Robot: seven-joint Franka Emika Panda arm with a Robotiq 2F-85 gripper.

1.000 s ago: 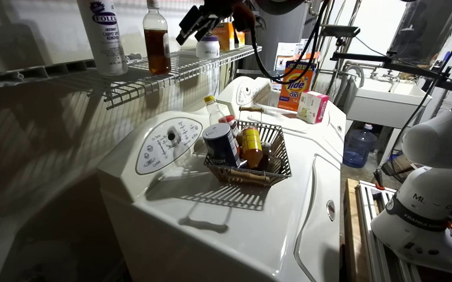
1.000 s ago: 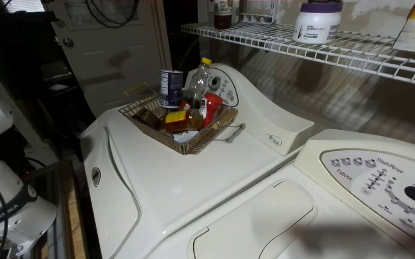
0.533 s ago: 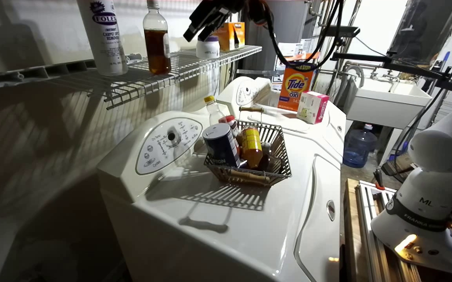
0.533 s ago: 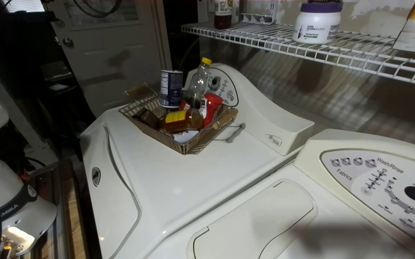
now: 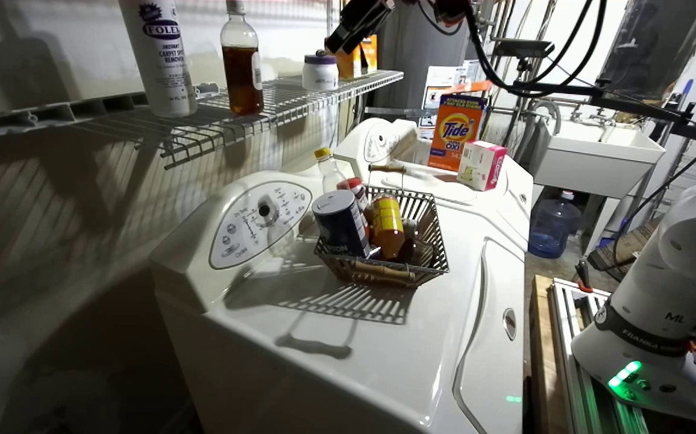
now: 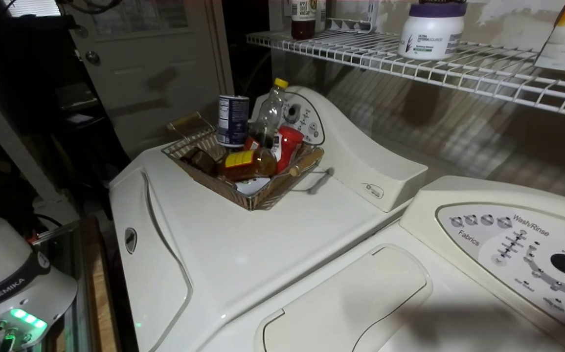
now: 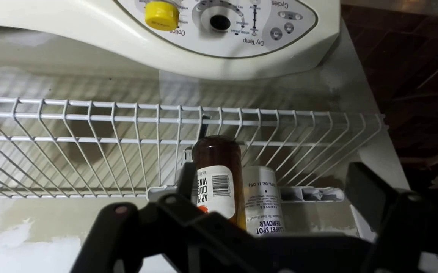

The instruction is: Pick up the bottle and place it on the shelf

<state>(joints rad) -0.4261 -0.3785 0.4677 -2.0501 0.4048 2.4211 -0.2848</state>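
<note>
Jaws spread apart, one amber-brown bottle [image 5: 243, 79], upright on white wire shelf [image 5: 290, 96], long axis vertical, neck pointing up, one white bottle [image 5: 162, 60], same shelf.

I read FOLEX INSTANT CARPET SPOT REMOVER on a white bottle [image 5: 162, 63], Tide ULTRA OXI on an orange box [image 5: 456, 134], FRANKA on my dark base band [image 5: 645, 339]. The amber bottle [image 6: 304, 18] says APPLE CIDER VINEGAR, a white jar [image 6: 430, 35] ULTRA HYDRASOURCE, the washer panel [image 6: 514, 264] Wash/Rinse and Fabrics. Upside down in my wrist view, the dryer panel [image 7: 228, 45] reads Dry Temp and Cycles.
</note>
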